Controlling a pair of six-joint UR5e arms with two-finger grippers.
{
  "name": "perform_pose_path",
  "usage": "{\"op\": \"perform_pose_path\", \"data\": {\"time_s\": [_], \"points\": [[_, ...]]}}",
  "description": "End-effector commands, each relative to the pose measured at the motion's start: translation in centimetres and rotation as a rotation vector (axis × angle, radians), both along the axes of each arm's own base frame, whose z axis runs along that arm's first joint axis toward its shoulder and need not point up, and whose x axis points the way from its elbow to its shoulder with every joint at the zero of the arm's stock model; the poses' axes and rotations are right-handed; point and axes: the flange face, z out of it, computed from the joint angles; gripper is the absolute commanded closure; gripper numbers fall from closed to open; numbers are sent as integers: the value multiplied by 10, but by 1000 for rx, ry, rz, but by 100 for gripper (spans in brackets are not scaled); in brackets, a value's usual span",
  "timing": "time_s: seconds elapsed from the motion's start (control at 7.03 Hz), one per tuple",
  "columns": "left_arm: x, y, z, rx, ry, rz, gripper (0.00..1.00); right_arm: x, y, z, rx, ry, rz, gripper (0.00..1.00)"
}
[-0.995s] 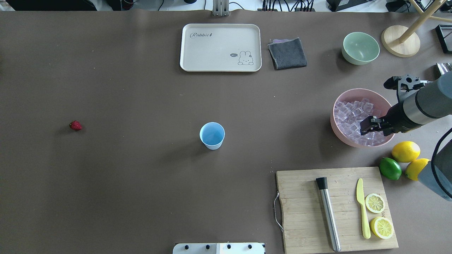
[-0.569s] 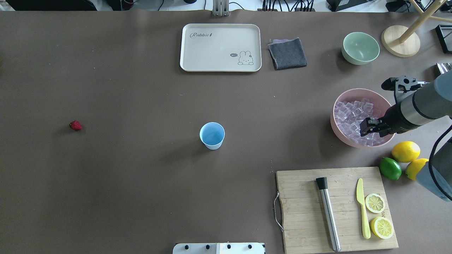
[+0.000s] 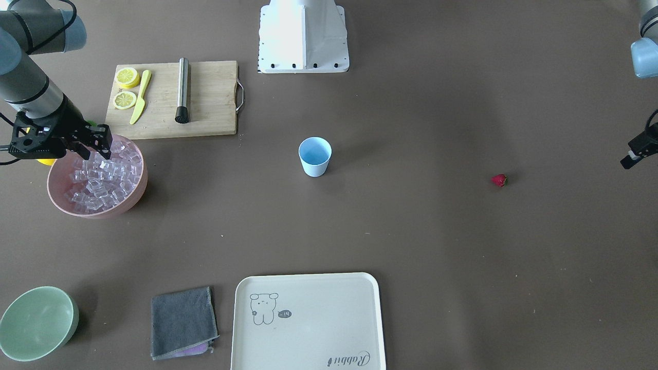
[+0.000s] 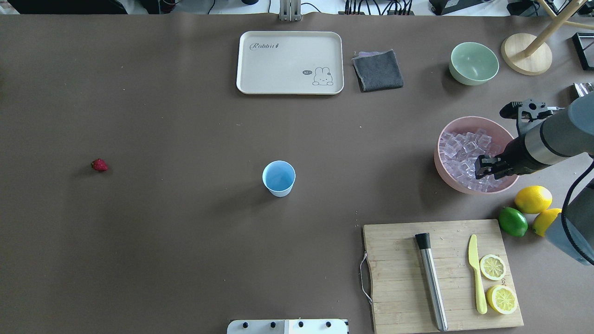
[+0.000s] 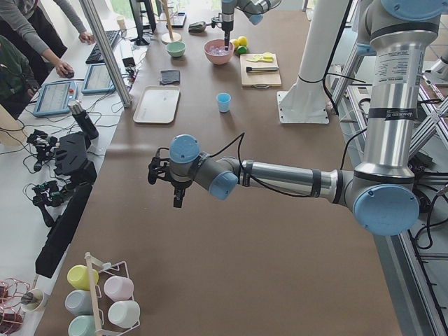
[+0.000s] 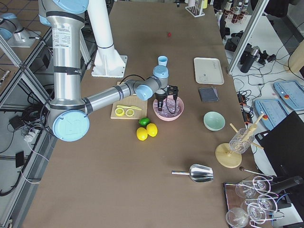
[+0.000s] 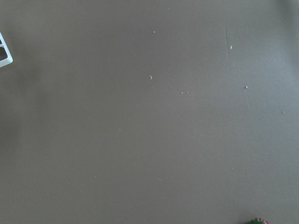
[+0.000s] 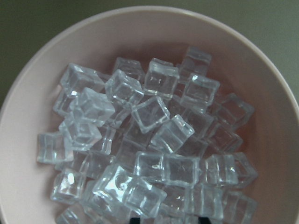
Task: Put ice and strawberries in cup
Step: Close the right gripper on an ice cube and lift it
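The right pincer [image 4: 482, 168] hangs over the near side of the pink bowl [image 4: 437, 160], its jaws apart. The right side view shows the two fingers [image 6: 162, 100] spread and pointing down into the bowl. The right wrist view shows only their two dark tips at its bottom edge, with the ice [image 8: 149, 135] heaped close below. No view shows whether the tips touch a cube. That wrist view also shows the cubes as clear and glassy, piled several deep against the bowl's pink wall, and the overhead view too gives them as separate clear cubes. The overhead view does not show the left pincer [image 3: 629, 157] at all. The front-facing view catches it at its right edge, and the left side view shows it pointing down above the bare brown tabletop [image 4: 185, 116]. I cannot tell whether its jaws are apart or together. The left wrist view shows plain tabletop and a sliver of the strawberry [image 7: 258, 220] at its bottom edge. In the overhead view the berry lies alone, far out on the robot's left. The light blue cup [image 4: 278, 177] stands upright mid-table, well apart from both berry and bowl, with nothing visible inside. Near the bowl lie a lime [image 4: 513, 221], two lemons and a wooden cutting board [image 4: 394, 278].
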Motion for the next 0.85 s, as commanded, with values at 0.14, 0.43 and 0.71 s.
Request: {"op": "perform_pose_path", "data": {"time_s": [0.14, 0.43, 0.71], "points": [[1, 0, -1, 3, 0, 1, 3, -1, -1, -1, 3, -1, 0, 100], [0, -1, -1, 3, 0, 0, 3, 4, -2, -10, 9, -21, 2, 100], [1, -3, -3, 7, -1, 1, 3, 30, -7, -32, 4, -78, 21, 100]]}}
